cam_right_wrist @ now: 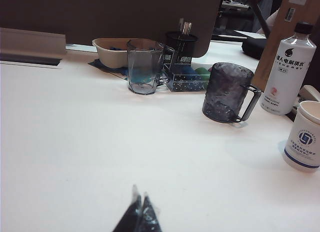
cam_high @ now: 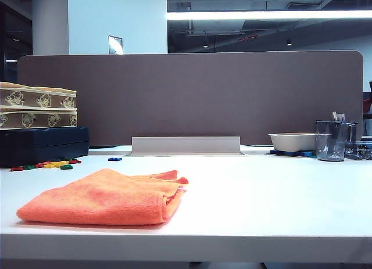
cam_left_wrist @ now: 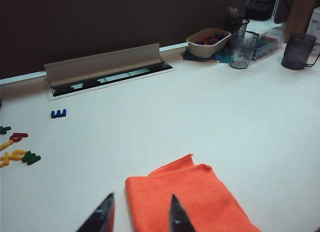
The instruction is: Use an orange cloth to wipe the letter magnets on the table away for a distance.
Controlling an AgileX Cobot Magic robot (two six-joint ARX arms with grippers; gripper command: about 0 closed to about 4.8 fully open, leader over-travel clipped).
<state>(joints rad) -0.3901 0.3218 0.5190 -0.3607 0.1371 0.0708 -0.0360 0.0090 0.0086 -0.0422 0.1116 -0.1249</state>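
Note:
The orange cloth [cam_high: 104,196] lies folded on the white table [cam_high: 267,199], near its front edge on the left side. Small letter magnets [cam_high: 49,164] sit in a cluster behind it at the far left, with one blue letter [cam_high: 114,159] apart from them. In the left wrist view my left gripper [cam_left_wrist: 141,198] hangs open over the cloth [cam_left_wrist: 190,204], with the cloth's edge between its fingertips [cam_left_wrist: 175,212] and nothing held. That view also shows the blue letter [cam_left_wrist: 58,113] and the magnet cluster [cam_left_wrist: 17,153]. My right gripper [cam_right_wrist: 140,193] is shut and empty over bare table. Neither arm shows in the exterior view.
Stacked boxes [cam_high: 38,121] stand at the back left beside the magnets. A cable slot with a raised lid [cam_high: 186,145] runs along the brown divider [cam_high: 192,94]. At the back right are a beige bowl [cam_right_wrist: 112,51], a clear cup [cam_right_wrist: 144,66], a dark mug [cam_right_wrist: 227,91], a bottle [cam_right_wrist: 290,66] and a paper cup [cam_right_wrist: 306,137].

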